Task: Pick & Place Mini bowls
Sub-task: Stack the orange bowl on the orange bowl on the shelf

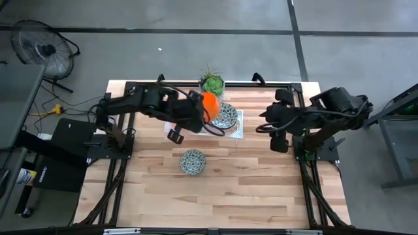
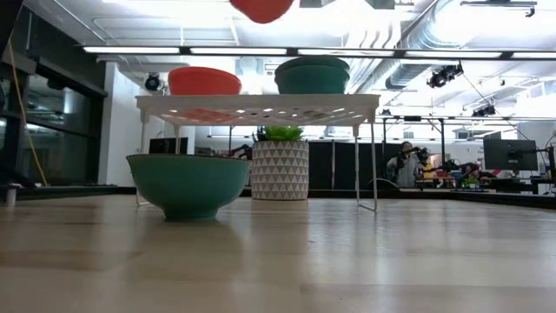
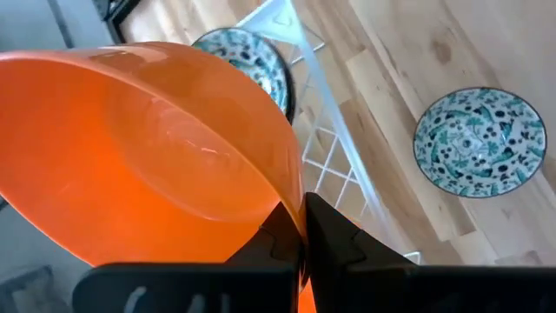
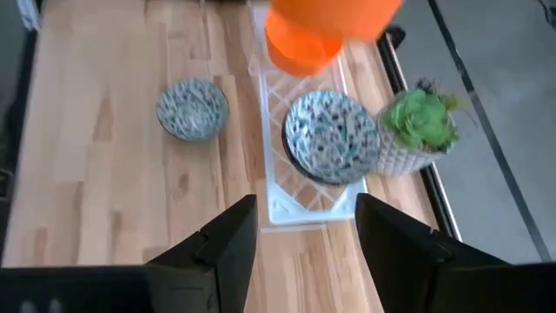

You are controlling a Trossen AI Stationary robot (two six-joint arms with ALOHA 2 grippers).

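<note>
My left gripper [image 1: 201, 112] is shut on a plain orange mini bowl [image 1: 209, 104], held in the air over the white wire rack [image 1: 236, 130]; the bowl also shows in the low view [image 2: 261, 9]. Two stacked speckled bowls [image 1: 226, 115] and a second orange bowl [image 2: 204, 81] stand on the rack top. Another speckled bowl [image 1: 192, 162] rests on its base on the table. My right gripper [image 4: 304, 239] is open and in motion to the right of the rack, pointing at it. The other bowls are out of view. My left gripper holds the orange bowl by its rim [image 3: 295, 204], pinched with one finger inside the bowl and one outside. The bowl is lifted clear above the rack and sits tilted in the hold.
A small green potted plant [image 1: 212, 83] stands just beyond the rack at the table's far edge. The rack's thin legs [image 2: 374, 165] stand on the table. Bare wood lies around the speckled bowl and toward the near edge.
</note>
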